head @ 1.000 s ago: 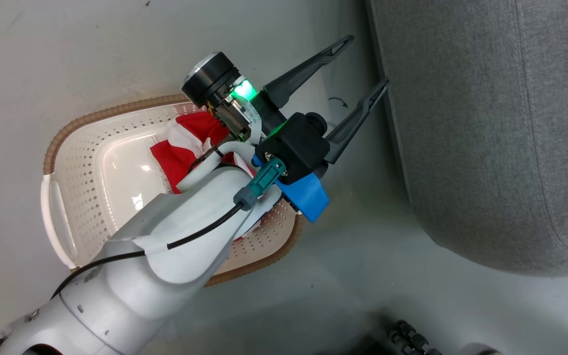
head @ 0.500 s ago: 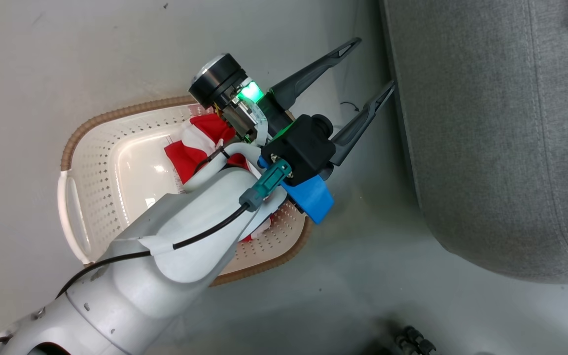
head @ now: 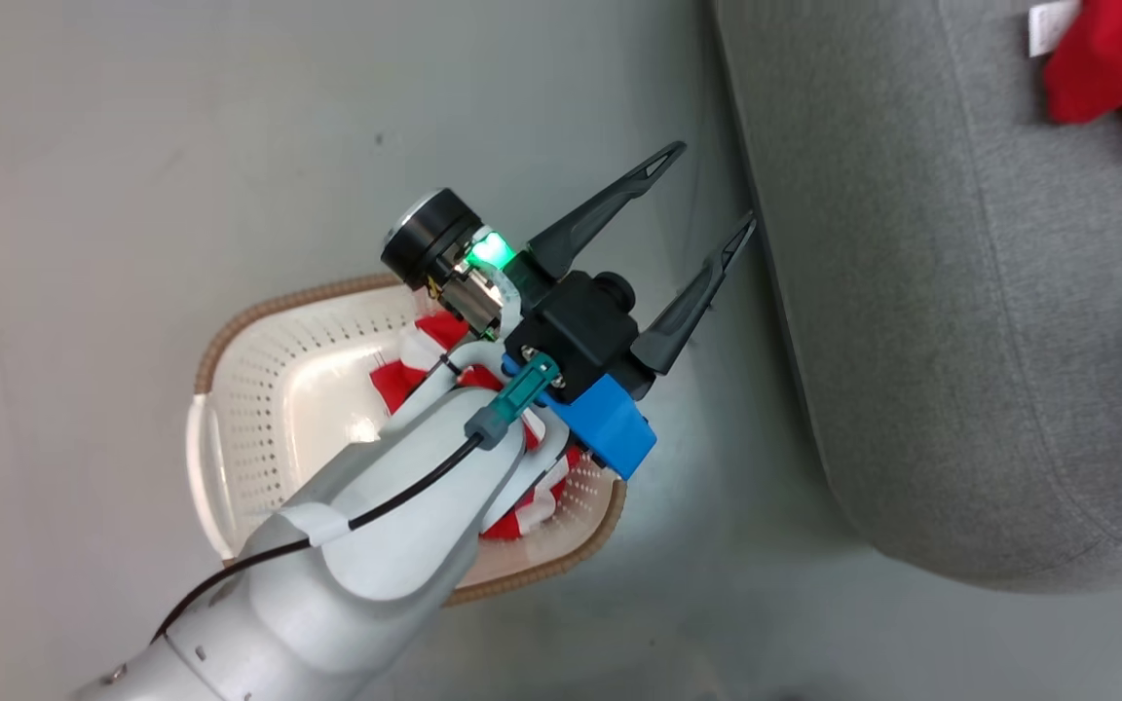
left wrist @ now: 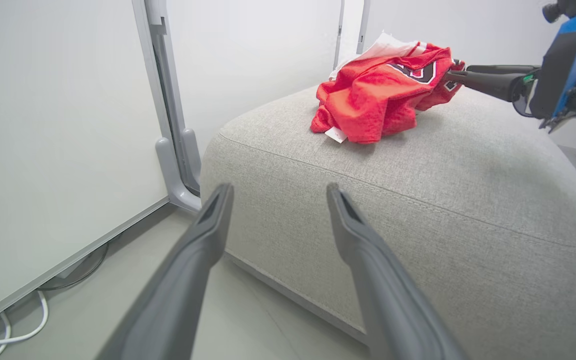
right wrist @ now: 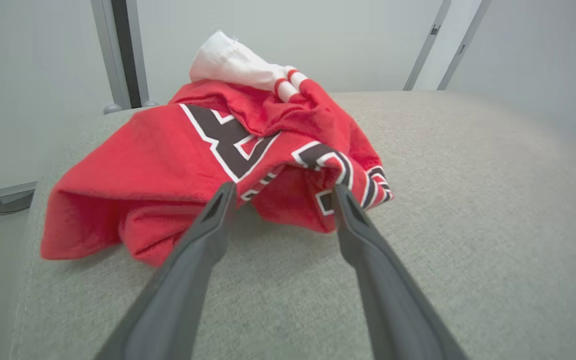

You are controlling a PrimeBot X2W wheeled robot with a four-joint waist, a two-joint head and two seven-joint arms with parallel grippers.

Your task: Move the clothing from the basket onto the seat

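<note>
A red jersey [right wrist: 208, 150] with black-and-white lettering lies crumpled on the grey seat [right wrist: 468, 200]; it also shows as the jersey [head: 1116, 68] and the jersey [left wrist: 378, 95]. My right gripper [right wrist: 283, 191] is open, its tips at the jersey's near edge, and appears as the right gripper [left wrist: 460, 72]. The cream basket [head: 269, 307] stands on the floor left of the seat [head: 960, 341]. More red-and-white clothing [head: 395, 385] lies in it, largely hidden by my left arm. My left gripper [head: 710, 187] hangs open and empty by the seat's edge, also seen as the left gripper [left wrist: 278, 192].
Pale floor [head: 697, 584] runs between basket and seat. White wall panels with a grey post [left wrist: 168, 125] stand behind the seat [left wrist: 468, 200], and white cables [left wrist: 3, 335] lie at the wall's foot.
The head camera has shifted, bringing the red jersey on the seat into the top right corner. My right gripper has opened off the jersey. The left gripper stays open but has risen a little.
</note>
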